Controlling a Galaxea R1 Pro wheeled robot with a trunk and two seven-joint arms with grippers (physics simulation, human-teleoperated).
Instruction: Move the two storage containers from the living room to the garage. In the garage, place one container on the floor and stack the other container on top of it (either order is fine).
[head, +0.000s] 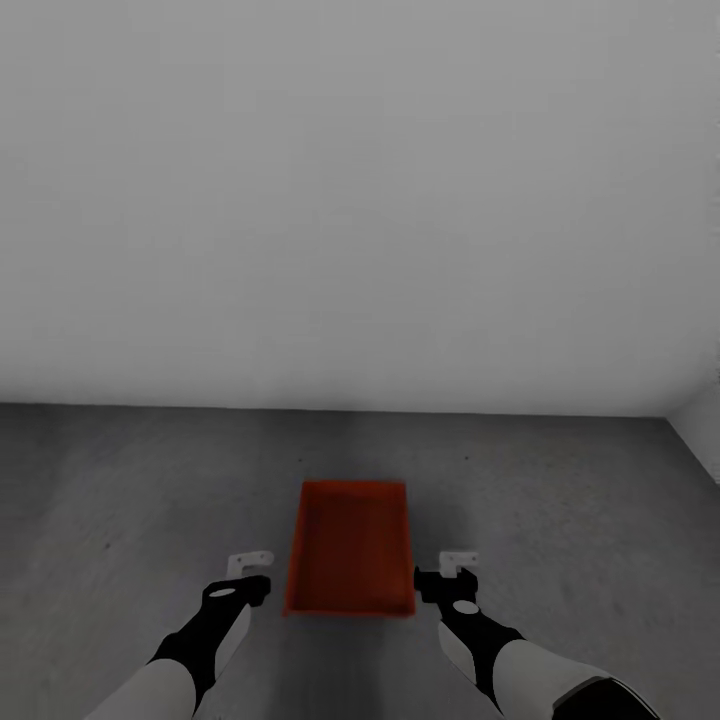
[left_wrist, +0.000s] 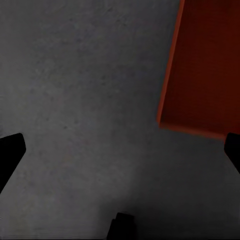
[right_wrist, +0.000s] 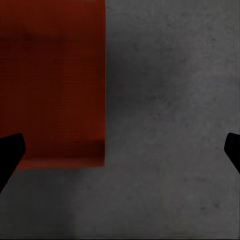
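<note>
On the garage floor (head: 120, 480) near the wall (head: 360, 200), one orange bin (head: 350, 545) sits flat as the likely stack base, left gripper (head: 250, 575) and right gripper (head: 455, 575) flanking it, both spread apart, holding nothing.

White forearms, black wrists, left gripper (head: 250, 562) and right gripper (head: 458, 560) — black fingers

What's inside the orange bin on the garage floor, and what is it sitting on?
The storage container looks empty: only its red bottom shows. It sits on the dark grey floor; the floor beneath it is covered.
</note>
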